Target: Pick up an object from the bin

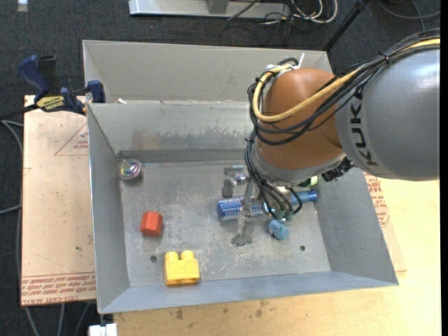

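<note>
Grey metal bin (pixel 105 208), arm (pixel 392 117) reaching in from the right, pincer (pixel 239 207) low at mid-floor and spread, blue ribbed piece (pixel 227 209) lying between its fingers (pixel 243 231), pale blue bit (pixel 279 230) nearby, red cube (pixel 151 223), yellow brick (pixel 181 268) and shiny ball (pixel 130 169) well left.

A dark, speckled carpet floor (pixel 70 12) lay all around the workspace. At the top, a pale grey metal bar (pixel 196 5) rested flat on it, with an upright part rising from its middle. Just to its right a tangle of light and dark cables (pixel 311 2) trailed, and a thin black rod (pixel 350 18) slanted across the carpet.
</note>
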### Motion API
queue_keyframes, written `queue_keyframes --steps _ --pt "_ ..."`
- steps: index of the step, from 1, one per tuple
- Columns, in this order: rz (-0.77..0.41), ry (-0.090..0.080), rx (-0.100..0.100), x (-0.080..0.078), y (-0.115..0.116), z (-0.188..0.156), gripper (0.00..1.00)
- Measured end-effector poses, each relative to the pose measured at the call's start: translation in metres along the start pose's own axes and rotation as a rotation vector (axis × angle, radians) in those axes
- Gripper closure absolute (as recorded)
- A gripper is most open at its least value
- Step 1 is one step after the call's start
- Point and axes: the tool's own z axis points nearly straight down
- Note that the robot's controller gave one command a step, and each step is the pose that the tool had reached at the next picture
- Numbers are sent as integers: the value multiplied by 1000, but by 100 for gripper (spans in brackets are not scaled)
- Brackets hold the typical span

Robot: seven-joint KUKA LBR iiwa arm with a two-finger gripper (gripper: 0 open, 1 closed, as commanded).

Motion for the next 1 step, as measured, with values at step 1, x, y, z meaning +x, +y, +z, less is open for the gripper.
queue_keyframes --steps 1 --pt "84 -3 1 -43 -39 85 0"
